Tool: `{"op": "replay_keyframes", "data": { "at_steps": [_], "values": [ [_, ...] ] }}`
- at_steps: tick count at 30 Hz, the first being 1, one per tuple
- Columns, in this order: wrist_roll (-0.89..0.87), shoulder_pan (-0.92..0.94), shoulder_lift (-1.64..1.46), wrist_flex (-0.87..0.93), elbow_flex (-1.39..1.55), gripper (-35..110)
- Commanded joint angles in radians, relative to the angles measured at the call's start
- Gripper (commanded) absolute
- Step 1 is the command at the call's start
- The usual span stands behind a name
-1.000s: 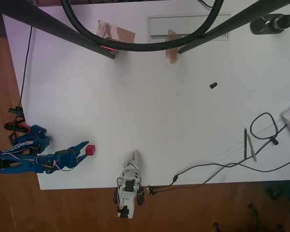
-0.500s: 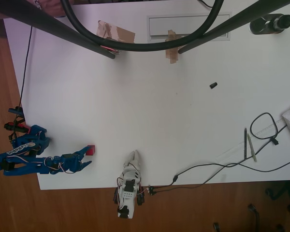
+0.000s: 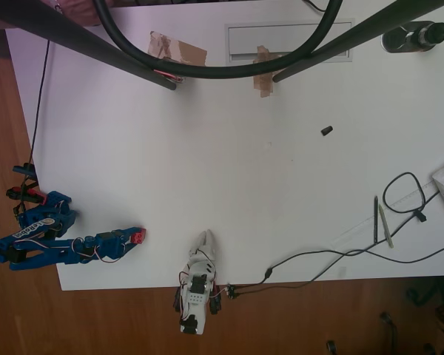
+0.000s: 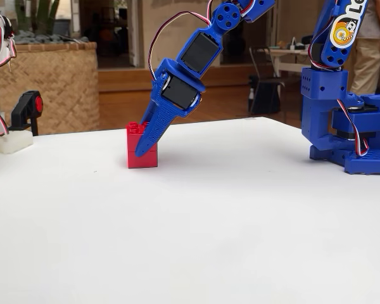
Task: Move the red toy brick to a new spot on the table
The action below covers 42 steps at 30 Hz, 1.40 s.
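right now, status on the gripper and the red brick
Gripper down at the red toy brick, closure unclear. Brick sits on the table, near its edge. Nothing close by.

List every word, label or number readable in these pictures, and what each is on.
"Le": partial white lettering on the blue arm, cut off at the fixed view's edge.
White lettering on the arm's base in the overhead view: too small to read.
No other legible text.
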<state>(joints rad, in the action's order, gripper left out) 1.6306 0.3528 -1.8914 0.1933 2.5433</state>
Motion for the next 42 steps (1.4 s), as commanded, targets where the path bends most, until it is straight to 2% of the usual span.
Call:
{"op": "replay_keyframes", "data": {
  "at_steps": [1, 9, 15, 25, 35, 42],
  "values": [
    [-0.026, -0.018, -0.028, 0.006, -0.029, 9],
    [-0.189, -0.186, -0.058, 0.218, -0.259, 9],
    [-0.362, -0.322, 0.098, 0.411, -0.603, 7],
    [-0.581, -0.492, 0.337, 0.589, -0.945, 2],
    [-0.67, -0.5, 0.594, 0.617, -1.201, 1],
    [-0.676, -0.477, 0.735, 0.557, -1.324, 1]
  ]
}}
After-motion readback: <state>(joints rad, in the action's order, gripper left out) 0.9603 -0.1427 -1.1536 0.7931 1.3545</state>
